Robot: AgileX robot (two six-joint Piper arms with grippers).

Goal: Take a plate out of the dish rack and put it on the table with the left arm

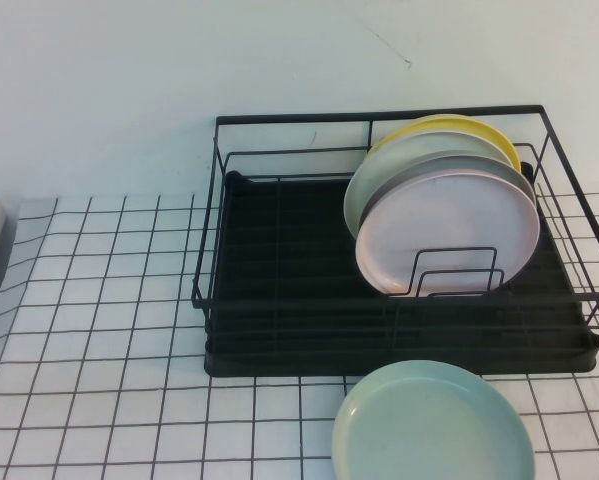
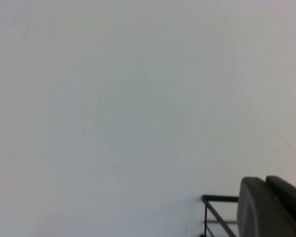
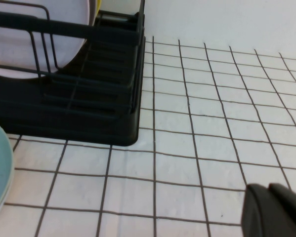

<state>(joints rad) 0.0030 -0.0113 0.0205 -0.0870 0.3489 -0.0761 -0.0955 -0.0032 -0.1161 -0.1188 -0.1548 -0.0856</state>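
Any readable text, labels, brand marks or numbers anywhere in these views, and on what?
None. The pink plate, the other racked plates, the dish rack, the mint-green plate and the table carry no print. The left gripper and right gripper show only plain dark edges at their own wrist views' corners.

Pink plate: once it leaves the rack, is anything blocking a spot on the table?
The green plate lies on the table before the rack; the tiles left of it look bare. The pink plate stands frontmost.

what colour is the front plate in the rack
Pale pink-lilac plate; clearest in the high view.
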